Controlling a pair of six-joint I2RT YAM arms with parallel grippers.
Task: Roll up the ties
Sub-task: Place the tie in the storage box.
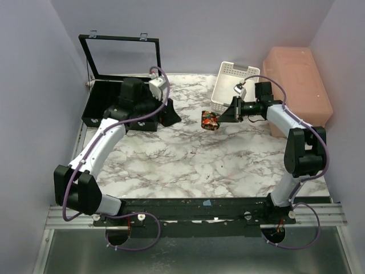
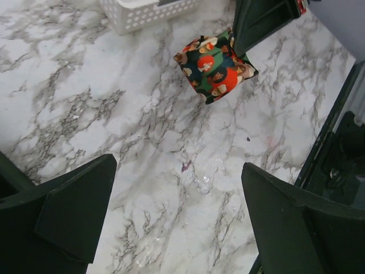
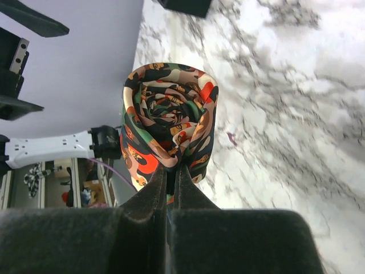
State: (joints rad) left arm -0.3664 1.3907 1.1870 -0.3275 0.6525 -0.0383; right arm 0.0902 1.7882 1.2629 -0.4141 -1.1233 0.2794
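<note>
A rolled tie (image 1: 210, 120), dark with red, orange and green print, hangs well above the marble table near the basket. My right gripper (image 1: 223, 116) is shut on its edge; the right wrist view shows the spiral roll (image 3: 169, 117) pinched between the closed fingers (image 3: 155, 188). The left wrist view shows the same roll (image 2: 214, 65) at the top, with the right gripper's fingers against it. My left gripper (image 1: 173, 116) is open and empty, to the left of the roll, its fingers (image 2: 68, 211) wide apart over bare marble. No other tie shows.
A white slotted basket (image 1: 234, 83) stands tilted behind the roll. An open black case (image 1: 122, 54) sits at the back left. A pink lidded bin (image 1: 296, 88) is at the back right. Lilac walls close in both sides.
</note>
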